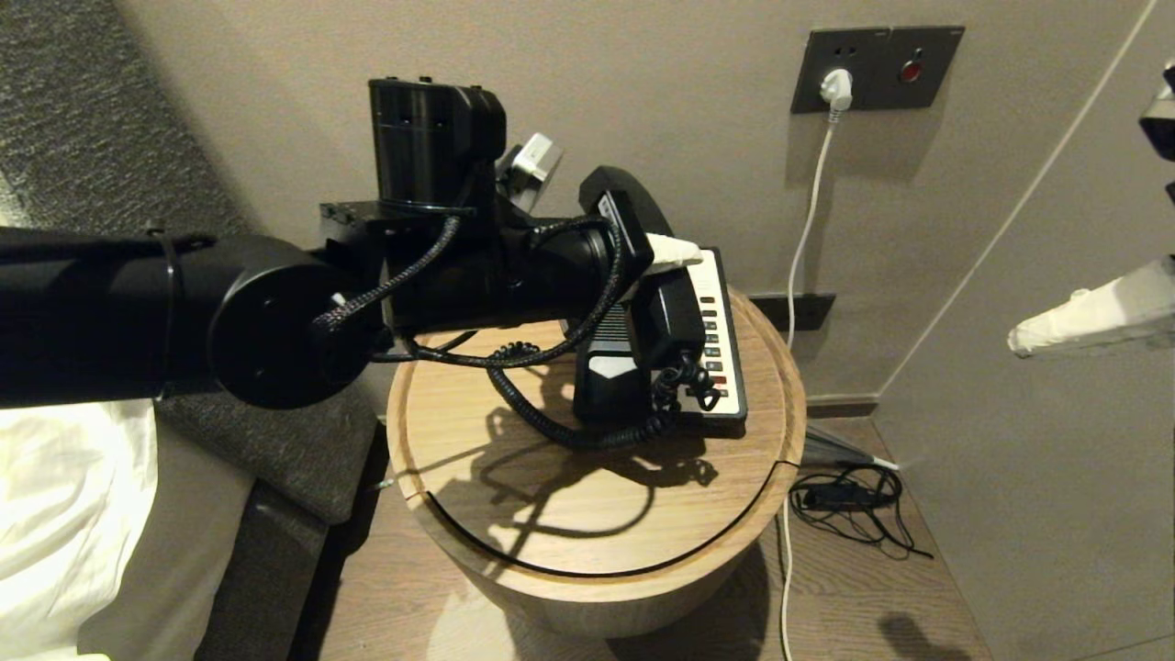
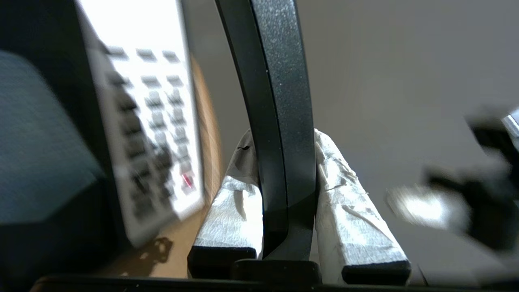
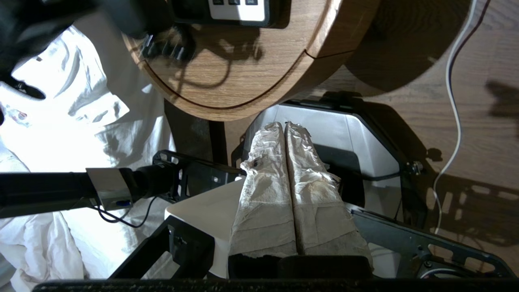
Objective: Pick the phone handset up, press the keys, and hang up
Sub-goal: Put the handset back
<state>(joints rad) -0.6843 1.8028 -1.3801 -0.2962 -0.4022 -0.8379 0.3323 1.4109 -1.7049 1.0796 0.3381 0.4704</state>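
Observation:
A black desk phone with a white keypad sits at the back of a round wooden side table. My left gripper is shut on the black handset and holds it lifted just above the phone's cradle; its coiled cord hangs to the table. In the left wrist view the handset runs between my two white-wrapped fingers, with the keypad to one side. My right gripper is shut and empty, in the air at the right, off the table; it also shows in the right wrist view.
A wall socket plate holds a white plug whose cable runs down to the floor. A black cable bundle lies on the floor right of the table. A bed with white sheets is at the left.

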